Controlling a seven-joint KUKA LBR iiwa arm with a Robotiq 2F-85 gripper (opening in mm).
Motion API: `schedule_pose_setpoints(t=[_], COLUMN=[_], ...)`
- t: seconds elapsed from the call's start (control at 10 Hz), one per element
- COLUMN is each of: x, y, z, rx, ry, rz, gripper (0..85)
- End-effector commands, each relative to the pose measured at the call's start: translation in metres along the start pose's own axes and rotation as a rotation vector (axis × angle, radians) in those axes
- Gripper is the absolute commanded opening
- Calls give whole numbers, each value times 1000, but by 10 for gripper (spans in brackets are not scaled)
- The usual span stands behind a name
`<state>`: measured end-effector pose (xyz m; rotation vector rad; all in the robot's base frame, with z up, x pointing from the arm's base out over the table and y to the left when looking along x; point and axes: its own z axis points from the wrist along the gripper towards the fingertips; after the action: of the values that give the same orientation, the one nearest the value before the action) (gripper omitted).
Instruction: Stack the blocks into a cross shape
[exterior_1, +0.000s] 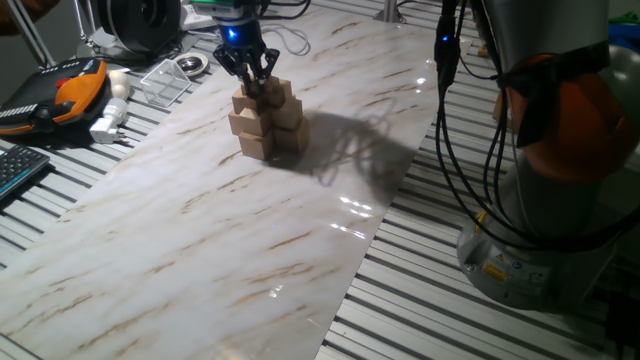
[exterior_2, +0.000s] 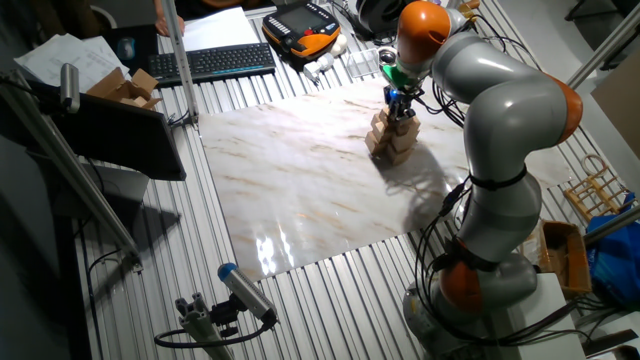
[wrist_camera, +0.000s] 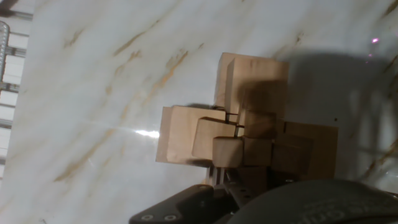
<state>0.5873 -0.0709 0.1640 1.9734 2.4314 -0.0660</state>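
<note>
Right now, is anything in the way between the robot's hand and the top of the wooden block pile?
Nothing visible: the hand sits right at the top of the tiered light-tan wooden cube pile, with only bare marble-patterned tabletop around.

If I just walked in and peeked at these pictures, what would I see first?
First you would spot the tiered pile of light-tan wooden cubes standing near the far end of the white marble-patterned board. Right above it hangs the black two-finger gripper with a blue light, its fingers down at the pile's top. In the other fixed view, the big grey and orange robot arm curves over from the right.
</note>
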Motion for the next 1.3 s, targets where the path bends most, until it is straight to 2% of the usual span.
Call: schedule_pose_setpoints(t=[0.0, 0.1, 0.4, 0.5, 0.9, 1.2], x=[0, 0, 0, 0, 2, 15], y=[0, 1, 1, 1, 3, 8], z=[0, 0, 0, 1, -1, -10], rx=[2, 2, 7, 8, 14, 25], ry=[1, -1, -1, -1, -5, -4], rz=[0, 0, -1, -1, -1, 17], gripper=[0, 170, 170, 340, 340, 340])
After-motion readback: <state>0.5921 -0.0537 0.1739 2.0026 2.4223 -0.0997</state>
